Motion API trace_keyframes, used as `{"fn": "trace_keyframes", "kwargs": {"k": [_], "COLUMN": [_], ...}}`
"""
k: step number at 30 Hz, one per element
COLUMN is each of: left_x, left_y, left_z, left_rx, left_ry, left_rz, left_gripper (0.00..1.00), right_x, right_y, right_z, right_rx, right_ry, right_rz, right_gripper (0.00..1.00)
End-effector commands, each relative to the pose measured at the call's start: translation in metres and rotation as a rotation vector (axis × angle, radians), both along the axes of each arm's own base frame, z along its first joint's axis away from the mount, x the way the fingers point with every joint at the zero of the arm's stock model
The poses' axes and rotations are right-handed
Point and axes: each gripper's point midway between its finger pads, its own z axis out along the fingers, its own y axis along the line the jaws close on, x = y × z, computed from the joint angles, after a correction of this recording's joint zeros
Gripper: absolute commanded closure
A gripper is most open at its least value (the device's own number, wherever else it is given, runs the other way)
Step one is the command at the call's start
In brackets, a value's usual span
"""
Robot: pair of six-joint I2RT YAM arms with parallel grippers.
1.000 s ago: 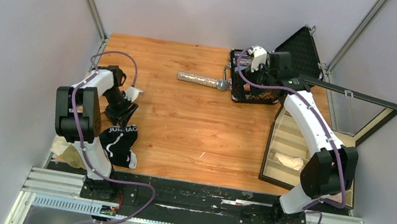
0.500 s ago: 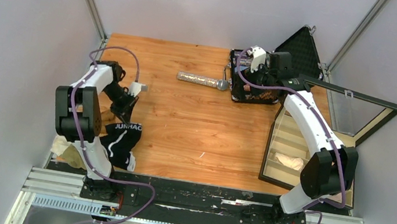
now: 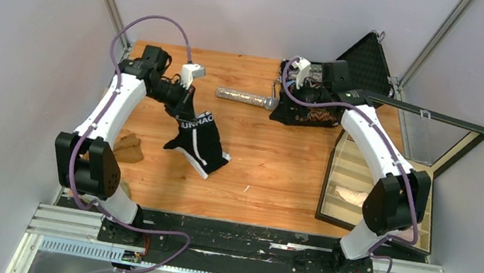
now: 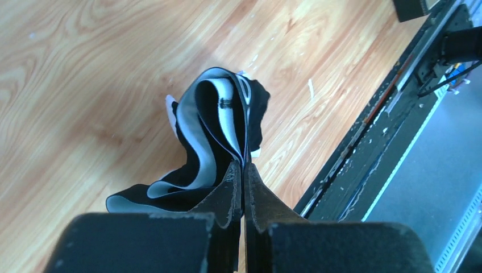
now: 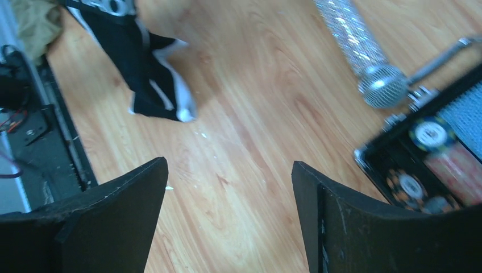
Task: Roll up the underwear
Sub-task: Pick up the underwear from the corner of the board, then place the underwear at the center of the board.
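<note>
Now | left pincer [image 4: 243, 169] clamps black underwear [image 4: 216, 114] | right pincer [image 5: 228, 165] agape

Silver microphone [image 3: 246, 97] lies beside open black case [image 3: 303, 114].

The left hand [image 3: 185, 113] grips the black underwear [image 3: 199, 143] at its lettered waistband, and the cloth hangs down over the counter [image 3: 271, 162]. 1 brown garment [image 3: 129, 146] lies near the counter's left edge. The right hand [image 3: 302, 81] hovers at the open black case [image 3: 310, 112], near the silver microphone [image 3: 243, 97].
</note>
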Motion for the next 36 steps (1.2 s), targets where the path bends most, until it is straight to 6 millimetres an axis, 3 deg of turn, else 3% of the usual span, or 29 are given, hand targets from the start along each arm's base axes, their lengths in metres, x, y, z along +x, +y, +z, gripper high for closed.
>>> {"fn": "trace_keyframes", "kwargs": {"k": [1, 6, 13, 16, 19, 22, 24, 28, 33, 34, 35, 36], "left_x": [0.008, 0.006, -0.007, -0.022, -0.033, -0.059, -0.075, -0.087, -0.075, -0.069, -0.068, -0.067], "left_y": [-0.035, -0.068, -0.081, -0.079, -0.077, -0.090, -0.098, -0.104, -0.104, -0.100, -0.100, -0.097], "left_z": [0.016, 0.015, 0.026, 0.049, 0.076, 0.111, 0.119, 0.099, 0.017, 0.006, -0.008, -0.015], "left_rx": [-0.102, -0.125, -0.183, -0.200, -0.176, -0.161, -0.176, -0.179, 0.031, 0.094, 0.110, 0.132], "left_ry": [-0.048, -0.043, -0.086, -0.209, -0.505, -0.779, -0.826, -0.809, -0.814, -0.824, -0.803, -0.784], "left_rz": [-0.018, -0.081, -0.187, -0.294, -0.488, -0.665, -0.735, -0.810, -0.984, -1.010, -1.024, -1.019], "left_gripper": [1.00, 1.00, 1.00, 1.00, 1.00, 1.00, 1.00, 0.97, 0.96, 0.93, 0.79, 0.71], "right_x": [-0.021, -0.033, -0.034, -0.046, -0.045, -0.043, -0.050, -0.069, -0.077, -0.077, -0.078, -0.079], "right_y": [0.045, 0.071, 0.081, 0.085, 0.085, 0.078, 0.071, 0.055, 0.033, 0.029, 0.025, 0.022], "right_z": [0.016, 0.011, -0.005, 0.003, 0.006, 0.017, 0.024, 0.018, 0.001, -0.005, -0.009, -0.015], "right_rx": [0.114, 0.143, 0.171, 0.227, 0.221, 0.215, 0.219, 0.180, 0.116, 0.096, 0.085, 0.079], "right_ry": [-0.005, 0.020, 0.044, -0.004, -0.088, -0.127, -0.151, -0.179, -0.167, -0.167, -0.169, -0.160], "right_rz": [0.226, 0.324, 0.403, 0.504, 0.536, 0.519, 0.520, 0.502, 0.431, 0.419, 0.413, 0.410], "right_gripper": [0.20, 0.21, 0.20, 0.19, 0.19, 0.19, 0.19, 0.18, 0.18, 0.18, 0.18, 0.18]}}
